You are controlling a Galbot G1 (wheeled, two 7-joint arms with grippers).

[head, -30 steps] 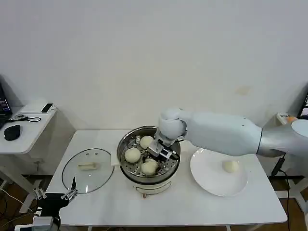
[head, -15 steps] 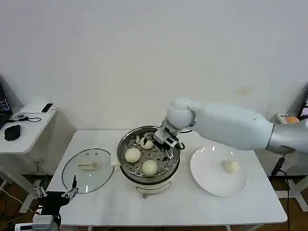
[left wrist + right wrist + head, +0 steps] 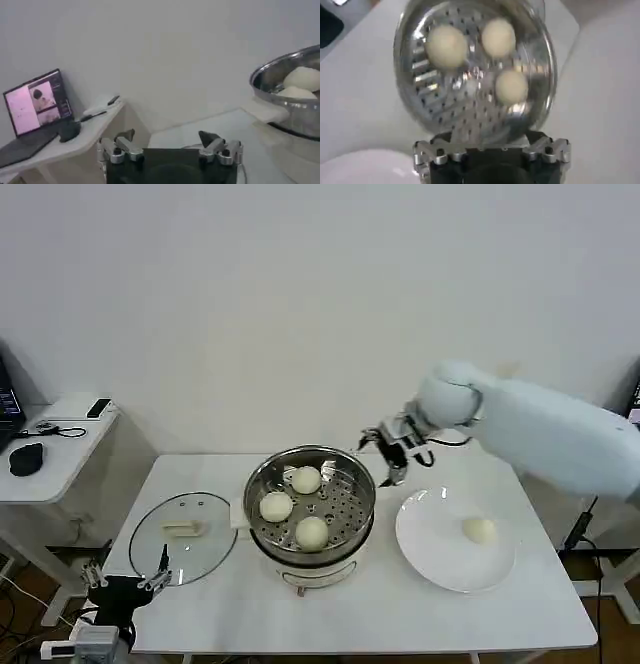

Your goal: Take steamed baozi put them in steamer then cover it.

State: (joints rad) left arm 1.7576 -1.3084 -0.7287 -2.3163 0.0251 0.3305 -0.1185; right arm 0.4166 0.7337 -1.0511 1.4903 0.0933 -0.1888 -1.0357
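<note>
A white table (image 3: 250, 624) stands against a plain pale wall, seen from above and in front. Nearest, at the table's near-left corner, the left gripper (image 3: 128, 586) waits parked with its jaws spread and empty, just this side of a round glass lid (image 3: 183, 539) lying flat on the table. In the middle sits the steamer (image 3: 310, 559), uncovered, with three steamed baozi (image 3: 312, 532) resting apart from one another on its perforated tray. To the right lies a white plate (image 3: 440, 559) holding the fourth bun (image 3: 480, 530), alone and right of the plate's centre. Farthest, the right gripper (image 3: 392, 448) hangs in the air beyond the gap between steamer and plate, jaws open and holding nothing. The likely risks, as a judgement: a squeeze too firm could dent the soft bun, a loose one could let it roll off the plate (the table's right edge is not far beyond), and the carry back must rise over the steamer's rim or knock it. Open room is good above and right of the plate; the free tray space is on the steamer's right side, and the lid has a clear path from the left.
</note>
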